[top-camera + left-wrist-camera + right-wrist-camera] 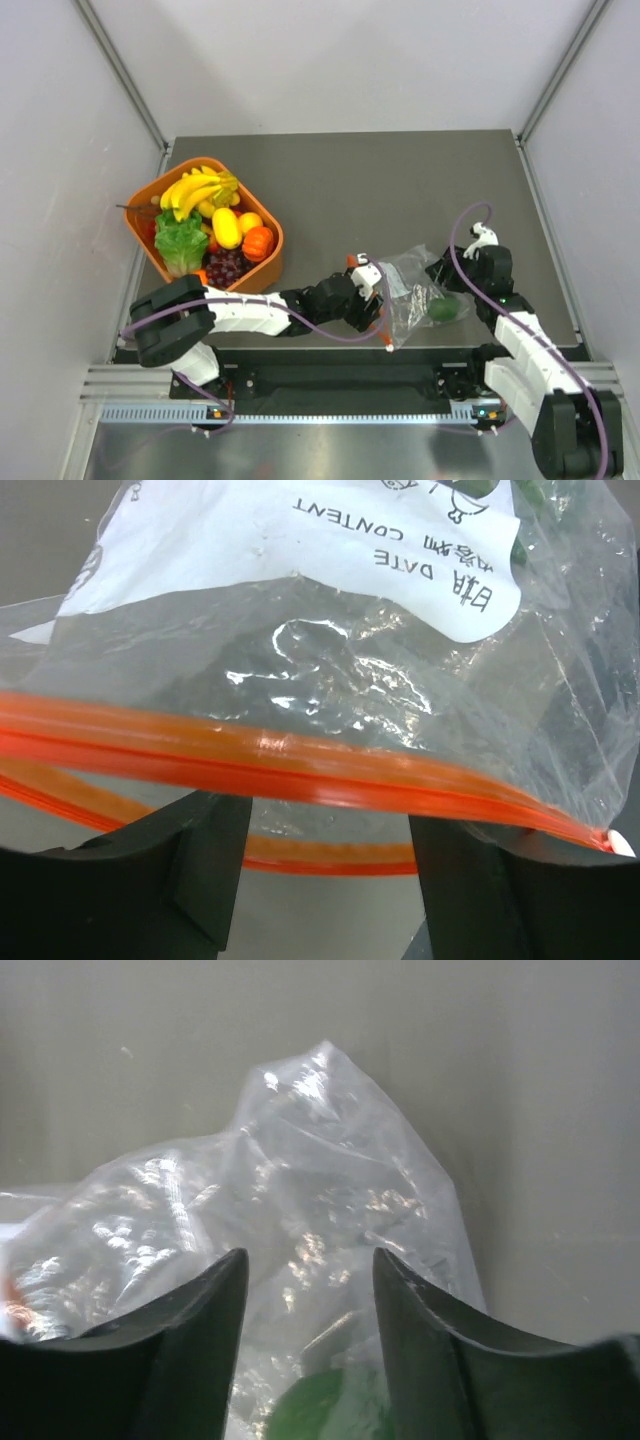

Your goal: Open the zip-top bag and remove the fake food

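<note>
The clear zip-top bag (pixel 412 290) lies near the table's front edge, between my two grippers. Its orange-red zip strip (pixel 300 765) is parted into two lips, so the mouth stands open. A small dark green fruit (pixel 445 308) sits inside the bag and shows low in the right wrist view (pixel 320 1410). My left gripper (pixel 378 292) is open at the mouth; in its wrist view (pixel 325 815) the lower lip runs between the fingers. My right gripper (pixel 447 272) is open over the bag's far end (pixel 310 1255), with plastic between its fingers. A yellow banana bunch (pixel 200 190) and an orange-red round fruit (pixel 258 242) lie in the basket.
An orange plastic basket (pixel 215 161) stands at the left of the table, holding leafy lettuce (pixel 180 245), dark purple grapes (pixel 228 267) and other toy fruit. The bag has a white label (pixel 400 540). Grey walls enclose the table on three sides.
</note>
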`<state>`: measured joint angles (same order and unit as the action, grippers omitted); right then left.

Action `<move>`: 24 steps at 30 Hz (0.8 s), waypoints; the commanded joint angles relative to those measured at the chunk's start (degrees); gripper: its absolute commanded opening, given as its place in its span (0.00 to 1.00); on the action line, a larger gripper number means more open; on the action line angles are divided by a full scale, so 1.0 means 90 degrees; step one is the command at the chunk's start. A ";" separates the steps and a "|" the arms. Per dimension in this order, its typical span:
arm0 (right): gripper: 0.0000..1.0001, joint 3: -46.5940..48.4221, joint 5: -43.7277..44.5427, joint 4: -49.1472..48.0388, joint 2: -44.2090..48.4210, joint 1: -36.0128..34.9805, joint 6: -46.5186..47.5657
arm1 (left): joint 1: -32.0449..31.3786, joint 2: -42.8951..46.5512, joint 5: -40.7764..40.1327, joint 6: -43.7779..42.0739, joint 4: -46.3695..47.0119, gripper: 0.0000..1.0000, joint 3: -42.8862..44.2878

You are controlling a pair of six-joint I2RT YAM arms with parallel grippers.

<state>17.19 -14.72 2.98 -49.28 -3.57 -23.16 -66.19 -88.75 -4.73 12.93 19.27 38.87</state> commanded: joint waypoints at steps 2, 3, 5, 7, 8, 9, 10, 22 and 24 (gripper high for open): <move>0.62 -0.0055 0.0248 0.0866 0.1515 0.0094 -0.0141 | -0.0047 -0.0284 0.0037 -0.0108 0.0808 0.64 0.0271; 0.66 -0.0016 0.0355 0.1082 0.1733 0.0085 -0.0180 | -0.0047 -0.0334 0.0057 -0.0108 0.0876 0.64 0.0261; 0.68 0.0101 0.0550 0.1569 0.2298 0.0085 -0.0336 | -0.0047 -0.0441 0.0057 -0.0118 0.1023 0.64 0.0232; 0.70 0.0344 0.0843 0.2040 0.2544 0.0055 -0.0424 | -0.0047 -0.0461 -0.0137 -0.0138 0.1101 0.64 0.0183; 0.70 0.0375 0.0835 0.2235 0.2700 0.0046 -0.0473 | -0.0047 -0.0432 -0.0225 -0.0128 0.1130 0.64 0.0154; 0.71 0.0443 0.0854 0.2353 0.2731 -0.0003 -0.0532 | -0.0047 -0.0393 -0.0342 -0.0138 0.1160 0.64 0.0124; 0.71 0.0501 0.0845 0.2373 0.2721 -0.0061 -0.0571 | -0.0038 -0.0354 -0.0633 -0.0128 0.1199 0.64 0.0086; 0.70 0.0863 0.3490 0.3291 0.1921 -0.2785 -0.1635 | 0.0645 0.0134 -0.0783 -0.0157 0.1248 0.63 -0.0071; 0.70 0.0844 0.3832 0.3457 0.1979 -0.3087 -0.1918 | 0.0695 0.0232 -0.0715 -0.0196 0.1277 0.63 -0.0129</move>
<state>21.91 11.55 30.30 -31.90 -27.97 -35.57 -60.55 -89.60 -11.55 11.88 26.68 38.74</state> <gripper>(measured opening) 0.698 0.634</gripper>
